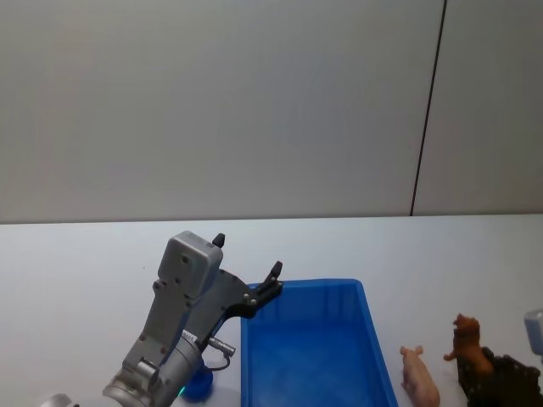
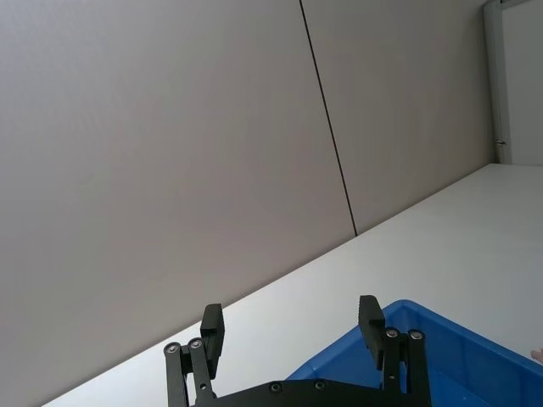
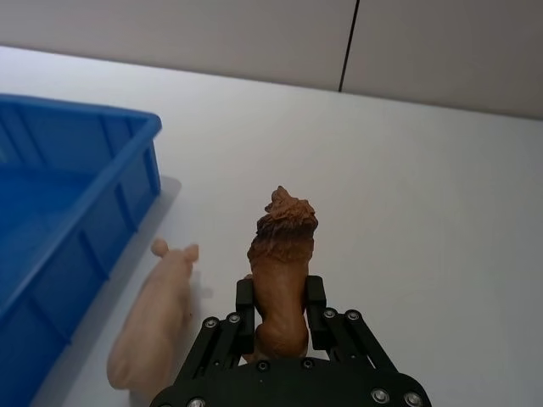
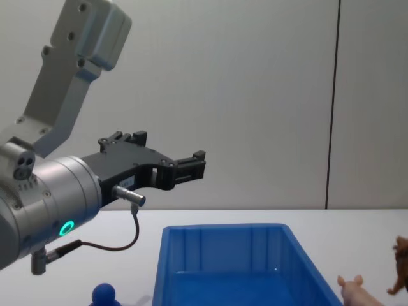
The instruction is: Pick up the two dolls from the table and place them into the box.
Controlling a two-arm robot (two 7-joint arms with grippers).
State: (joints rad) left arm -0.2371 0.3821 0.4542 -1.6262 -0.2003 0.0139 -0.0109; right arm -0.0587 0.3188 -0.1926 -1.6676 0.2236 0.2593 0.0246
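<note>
White wall (image 1: 254, 102) closes off the room behind the work, and I see 1 dark vertical seam (image 1: 428, 110) running down it. Below it the white table (image 1: 76, 254) spreads flat and plain.

The blue box (image 1: 316, 284) sits on the table in front of the robot, its ribbed inside bare.

The left arm reaches up from the robot's left side. I read the left claw (image 1: 248, 256) as spread wide with nothing between its 2 fingers. It hangs in the air over the box's far left corner and well above the rim in the chest view, pointing toward the wall.

The right claw (image 3: 281, 298) is low at the robot's right, well apart from the box. Its 2 fingers are closed against the flanks of the brown doll (image 3: 284, 246). This doll stands upright between them, its shaggy head rising past the fingertips and facing the wall. I cannot tell whether its feet touch the table.

The pink doll (image 3: 157, 326) lies on the table between the box and the right claw. It is just beside the box's right wall, snout toward the wall, and clear of both the fingers and the brown doll.

A small blue ball-topped thing (image 4: 104, 294) stands on the table left of the box, under the left arm.
</note>
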